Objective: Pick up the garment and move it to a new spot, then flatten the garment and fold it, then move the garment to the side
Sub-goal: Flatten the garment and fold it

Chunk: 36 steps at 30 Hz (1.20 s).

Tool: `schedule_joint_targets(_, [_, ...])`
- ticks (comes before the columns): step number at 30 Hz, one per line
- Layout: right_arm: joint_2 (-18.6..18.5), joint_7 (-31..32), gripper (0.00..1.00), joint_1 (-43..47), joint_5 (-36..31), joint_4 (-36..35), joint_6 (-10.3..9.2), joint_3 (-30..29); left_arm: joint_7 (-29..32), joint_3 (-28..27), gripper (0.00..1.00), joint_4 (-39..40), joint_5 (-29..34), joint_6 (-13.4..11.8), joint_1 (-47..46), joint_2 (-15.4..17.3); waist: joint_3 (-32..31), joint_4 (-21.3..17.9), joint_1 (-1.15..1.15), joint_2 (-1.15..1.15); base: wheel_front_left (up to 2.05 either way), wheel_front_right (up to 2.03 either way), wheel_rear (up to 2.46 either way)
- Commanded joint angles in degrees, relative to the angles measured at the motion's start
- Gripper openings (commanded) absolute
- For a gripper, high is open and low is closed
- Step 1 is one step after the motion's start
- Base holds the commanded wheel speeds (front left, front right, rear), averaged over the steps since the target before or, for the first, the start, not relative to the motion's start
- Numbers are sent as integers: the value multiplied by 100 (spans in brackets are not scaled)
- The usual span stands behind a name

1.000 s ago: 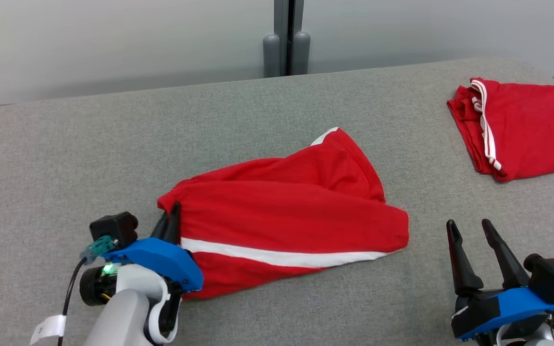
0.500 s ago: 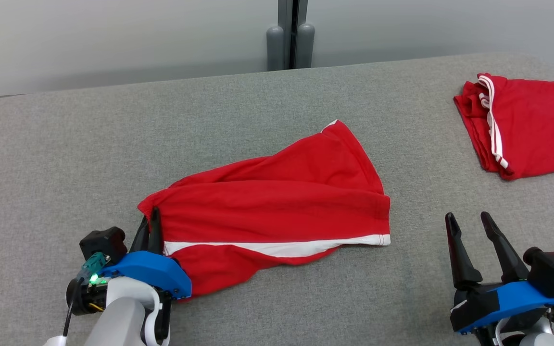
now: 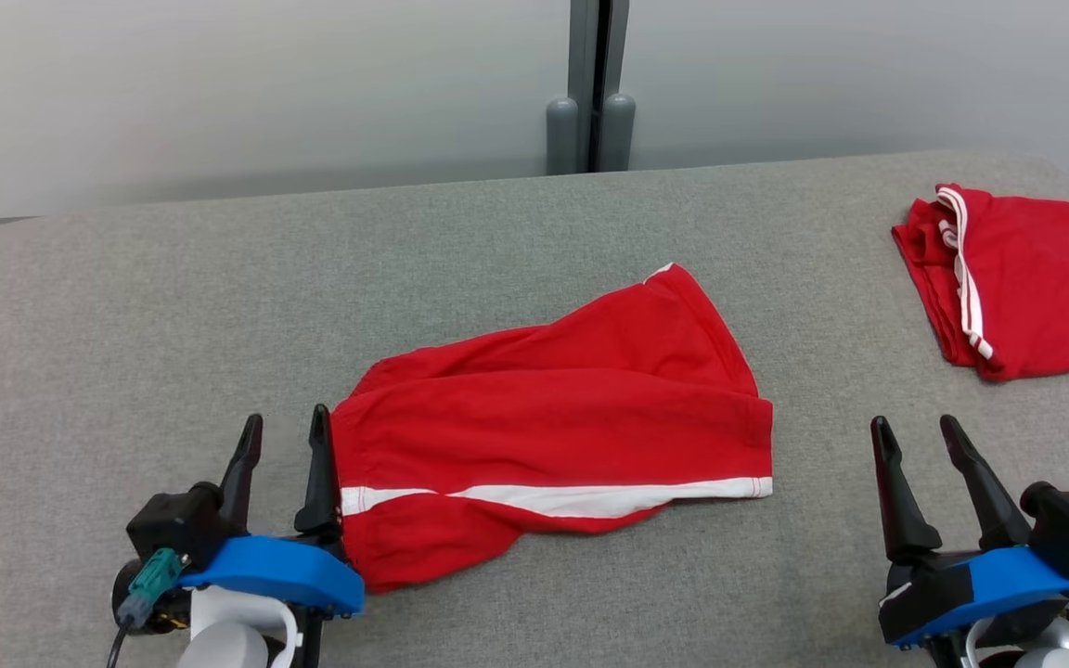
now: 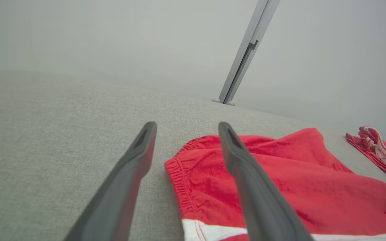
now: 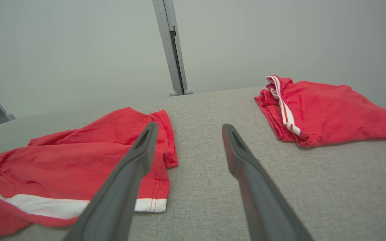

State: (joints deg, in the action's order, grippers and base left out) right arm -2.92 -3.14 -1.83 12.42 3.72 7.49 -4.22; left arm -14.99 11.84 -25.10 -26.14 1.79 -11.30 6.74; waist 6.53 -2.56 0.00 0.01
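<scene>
- Head view: the garment, a pair of red shorts with a white stripe, is seen lying loosely spread on the grey table. Its long axis runs left to right across the robot's front. The elastic waistband is turned to the robot's left and the leg hem to its right. The left gripper is held with its jaws spread and nothing between them, and its inner finger is just beside the waistband. The right gripper is likewise spread and empty, and is set apart from the hem. A second red garment is seen folded at the far right.
- Left wrist view: the waistband is seen through the open gap of the left gripper, with the garment stretching away to the right. Whether the right finger touches the cloth cannot be told.
- Right wrist view: the leg hem is seen left of the spread, empty right gripper, with bare table ahead between its fingers. The second red garment lies to the right.
- Judgement: the left arm is the nearer. A short shift to its right is likely needed for the waistband to be taken.
</scene>
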Motion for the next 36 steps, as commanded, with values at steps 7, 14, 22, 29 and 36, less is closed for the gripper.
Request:
schedule_joint_targets(7, [2,-15,100,110,-77,-47,1,-33,-21,-283,100,1159,552,79,699,118,-193,145,0,-1,0,0,0])
schedule_joint_targets(14, [1,-18,100,178,-87,14,1,-44,-21,-484,100,1577,820,163,1121,93,-352,238,0,-1,0,0,0])
schedule_joint_targets(22, [1,109,100,250,-60,12,1,-34,-23,-564,100,1498,939,92,1453,158,-461,241,0,-1,0,0,0])
schedule_joint_targets(29, [1,101,100,346,-42,24,2,-35,1,-622,100,1480,874,14,1612,188,-502,268,0,-1,0,0,0])
schedule_joint_targets(36, [1,103,100,345,-56,2,1,-25,103,-616,100,1617,833,-43,1661,220,-461,295,0,-1,0,0,0])
